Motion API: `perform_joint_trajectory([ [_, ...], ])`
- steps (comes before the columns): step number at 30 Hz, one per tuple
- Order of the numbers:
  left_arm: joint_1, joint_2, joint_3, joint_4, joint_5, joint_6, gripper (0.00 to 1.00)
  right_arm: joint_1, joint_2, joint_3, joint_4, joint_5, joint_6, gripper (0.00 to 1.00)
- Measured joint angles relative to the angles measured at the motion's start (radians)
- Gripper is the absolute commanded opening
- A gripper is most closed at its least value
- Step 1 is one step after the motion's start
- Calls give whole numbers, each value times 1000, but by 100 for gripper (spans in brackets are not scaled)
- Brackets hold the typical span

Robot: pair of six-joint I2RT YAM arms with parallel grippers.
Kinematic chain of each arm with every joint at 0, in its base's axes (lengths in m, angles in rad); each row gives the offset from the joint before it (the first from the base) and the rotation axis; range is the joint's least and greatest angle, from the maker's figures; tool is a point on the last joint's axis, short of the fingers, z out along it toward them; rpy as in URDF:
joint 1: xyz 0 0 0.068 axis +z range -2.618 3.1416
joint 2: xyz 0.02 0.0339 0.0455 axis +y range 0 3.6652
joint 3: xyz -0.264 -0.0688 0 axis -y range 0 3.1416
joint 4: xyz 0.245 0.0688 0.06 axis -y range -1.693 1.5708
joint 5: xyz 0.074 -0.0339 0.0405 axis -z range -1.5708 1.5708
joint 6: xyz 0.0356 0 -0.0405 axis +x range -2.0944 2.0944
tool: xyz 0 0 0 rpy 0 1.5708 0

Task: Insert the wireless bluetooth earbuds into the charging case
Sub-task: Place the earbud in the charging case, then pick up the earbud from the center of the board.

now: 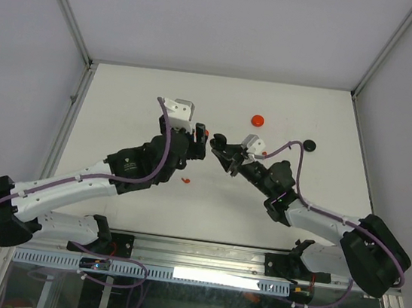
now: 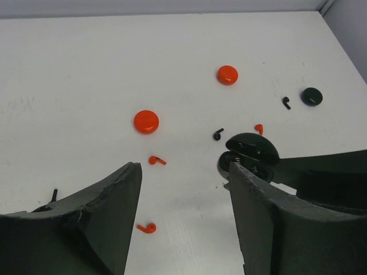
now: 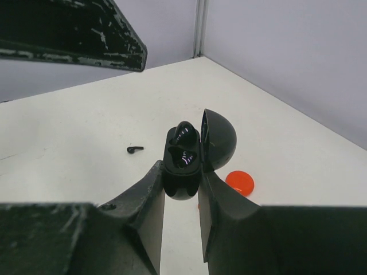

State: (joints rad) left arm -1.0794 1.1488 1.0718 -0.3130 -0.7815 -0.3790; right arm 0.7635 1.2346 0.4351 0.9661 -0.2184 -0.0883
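Note:
My right gripper [image 3: 182, 171] is shut on the black charging case [image 3: 183, 154], held up with its lid [image 3: 219, 139] swung open. A glossy black piece sits in the upper socket. In the top view my left gripper [image 1: 199, 133] hangs just left of the case [image 1: 218, 141] and right gripper [image 1: 222, 147]. Seen from its wrist, the left gripper [image 2: 183, 167] is open with nothing between its fingers, and the case [image 2: 250, 152] lies by its right finger. Loose earbuds lie on the table: red ones [image 2: 156, 160] [image 2: 147, 228] [image 2: 259, 128], black ones [image 2: 218, 134] [image 2: 285, 102].
Two round red discs [image 2: 146, 121] [image 2: 227, 74] and a black disc [image 2: 311, 96] lie on the white table [image 1: 137, 99]. Another black earbud [image 3: 135, 149] lies beyond the case in the right wrist view. Enclosure walls border the table.

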Motion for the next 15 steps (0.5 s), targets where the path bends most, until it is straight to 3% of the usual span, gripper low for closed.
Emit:
perform_joint_trajectory([
  [3, 57, -8, 0, -63, 36, -39, 64, 0, -16, -21, -12, 6, 0, 0],
  [15, 454, 41, -103, -189, 304, -121, 65, 0, -112, -130, -42, 35, 2, 0],
])
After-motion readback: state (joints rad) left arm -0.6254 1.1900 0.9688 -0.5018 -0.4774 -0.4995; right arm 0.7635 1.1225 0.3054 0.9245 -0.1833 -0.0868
